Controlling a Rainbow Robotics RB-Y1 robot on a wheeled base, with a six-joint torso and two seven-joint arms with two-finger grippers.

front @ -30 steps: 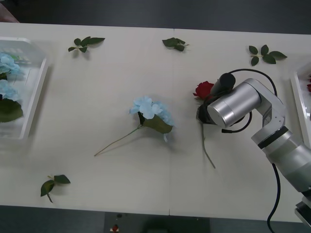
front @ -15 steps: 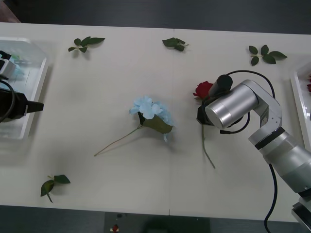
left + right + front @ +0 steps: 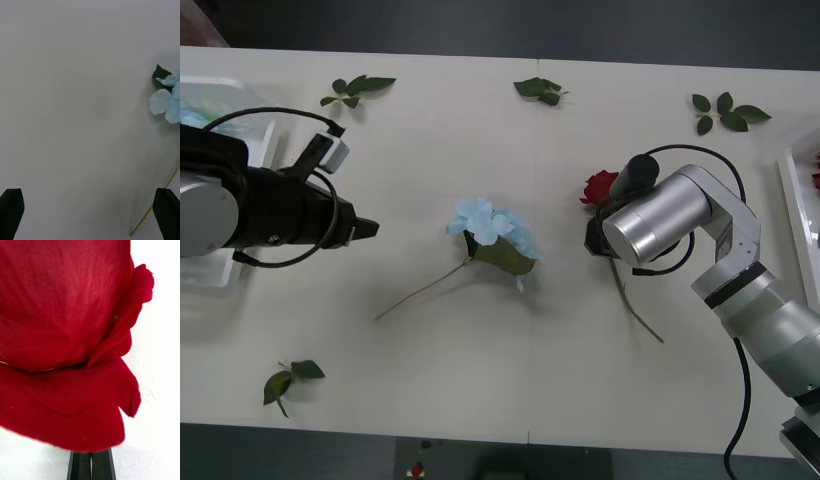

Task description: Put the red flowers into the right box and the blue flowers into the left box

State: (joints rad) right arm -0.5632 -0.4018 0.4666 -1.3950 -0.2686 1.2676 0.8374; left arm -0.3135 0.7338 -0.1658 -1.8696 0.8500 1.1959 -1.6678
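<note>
While the right claw point(image 3: 90, 465) is clenched on the red rose point(image 3: 599, 186) just under its bloom, the thin green stem trails off toward five o'clock across the desk point(image 3: 480, 380), so the flower looks very light and floppy; judged from that, the stem near the head is the sound place to grip, since the cloth petals would crush or slip. In the right wrist view the two black fingers press together beneath the bloom.

At the desk's nine o'clock side the left claw point(image 3: 365, 229) hangs released, its fingers point(image 3: 11, 210) wide apart, pointing toward three o'clock at the blue flower point(image 3: 490, 225) lying near the desk's centre. Its fluffy head and big leaf look soft and easily deformed; the tan stem point(image 3: 420, 292), running off toward eight o'clock, seems the better hold, close under the head so it does not dangle.

The left box point(image 3: 250, 200) sits at the far nine o'clock edge behind that arm, the right box point(image 3: 792, 190) at the three o'clock edge.
</note>
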